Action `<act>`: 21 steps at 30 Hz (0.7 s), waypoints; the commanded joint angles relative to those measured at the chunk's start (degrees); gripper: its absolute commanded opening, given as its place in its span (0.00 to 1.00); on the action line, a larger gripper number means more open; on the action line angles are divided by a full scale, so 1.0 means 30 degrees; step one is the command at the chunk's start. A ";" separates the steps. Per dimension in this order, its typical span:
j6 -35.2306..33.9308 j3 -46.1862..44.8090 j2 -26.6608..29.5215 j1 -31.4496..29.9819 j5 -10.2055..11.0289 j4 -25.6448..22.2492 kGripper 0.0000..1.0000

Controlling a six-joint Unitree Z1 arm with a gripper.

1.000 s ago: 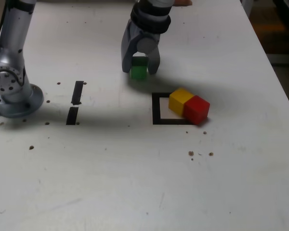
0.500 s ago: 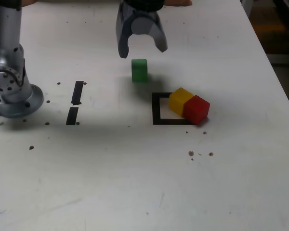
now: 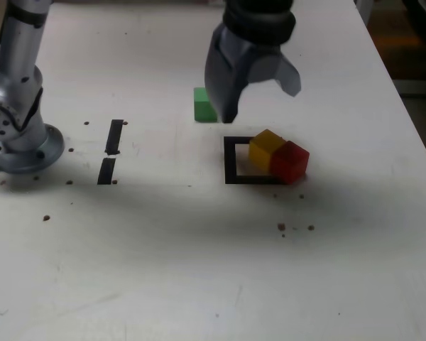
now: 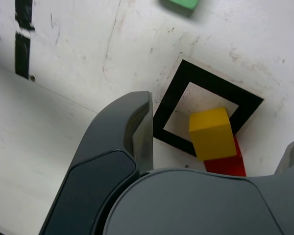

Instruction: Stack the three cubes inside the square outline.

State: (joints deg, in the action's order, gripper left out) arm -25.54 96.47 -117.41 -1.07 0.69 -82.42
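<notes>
Three cubes lie on the white table, none stacked on another. In the exterior view the yellow cube sits just right of centre, on the right-hand edge of the square outline, partly over its black tape and partly over the white middle. The red cube touches the yellow one on its right, lower side and lies mostly outside the outline. The green cube stands apart, above and left of the outline in the upper middle of the frame, its right part hidden behind the gripper. The gripper hangs above the table at upper centre, over the gap between the green cube and the outline, jaws spread wide with nothing between them; one finger points down beside the green cube and the other juts toward the right. The wrist view shows the same spread: one dark grey finger fills the lower left, a sliver of the other shows at the right edge, and the yellow cube lies on the lower right corner of the outline with the red cube touching it below; the green cube is cut off at the top edge. Two short black tape strips lie end to end at centre left of the exterior view, near the arm's silver base at the far left. Small dark specks dot the tabletop below the outline.
</notes>
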 commanded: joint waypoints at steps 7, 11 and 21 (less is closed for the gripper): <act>-0.1157 0.0765 -0.1449 -0.0056 -0.0869 -0.0128 0.96; -0.1300 0.1102 -0.1894 -0.0018 -0.1239 -0.0059 0.90; -0.0932 0.0304 -0.2469 0.0465 -0.1914 0.1088 0.82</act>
State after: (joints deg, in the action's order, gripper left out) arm -28.56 97.77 -124.38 0.14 -4.94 -79.86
